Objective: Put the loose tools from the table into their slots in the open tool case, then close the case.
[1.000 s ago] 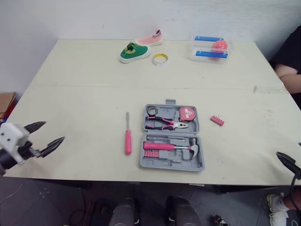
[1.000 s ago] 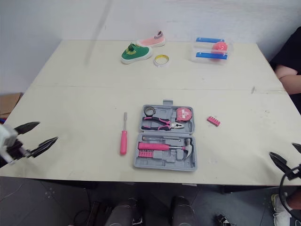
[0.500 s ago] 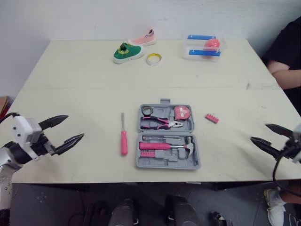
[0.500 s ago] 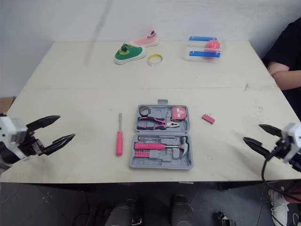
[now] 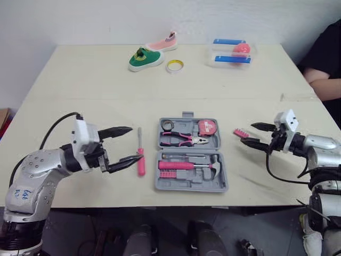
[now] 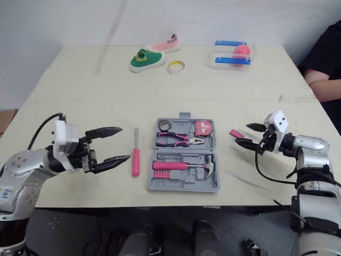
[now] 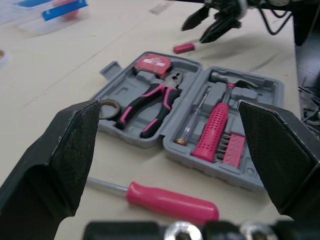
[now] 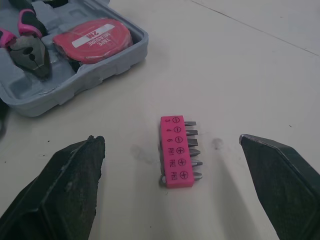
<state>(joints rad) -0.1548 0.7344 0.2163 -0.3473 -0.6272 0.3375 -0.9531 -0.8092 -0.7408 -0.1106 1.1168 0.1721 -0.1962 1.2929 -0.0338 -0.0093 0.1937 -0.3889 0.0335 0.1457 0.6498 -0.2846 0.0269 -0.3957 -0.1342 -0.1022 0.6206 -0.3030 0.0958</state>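
An open grey tool case (image 5: pixel 190 156) lies on the table with pliers (image 5: pixel 182 140), a pink tape measure (image 5: pixel 208 127), a pink-handled hammer (image 5: pixel 189 165) and a tape roll in its slots. A pink screwdriver (image 5: pixel 140 155) lies on the table just left of the case. A pink bit holder (image 8: pixel 177 151) lies right of the case. My left gripper (image 5: pixel 123 146) is open, its tips just left of the screwdriver. My right gripper (image 5: pixel 254 135) is open, close to the right of the bit holder (image 5: pixel 241 133).
At the table's far side sit a green shoe (image 5: pixel 141 60), a pink shoe (image 5: pixel 162 44), a yellow tape ring (image 5: pixel 174 66) and a clear box with blue strips (image 5: pixel 231 52). A person's arm (image 5: pixel 323 83) is at the right edge.
Both grippers have moved inward over the table: the left one up to the screwdriver, the right one up to the bit holder. Both stay open.
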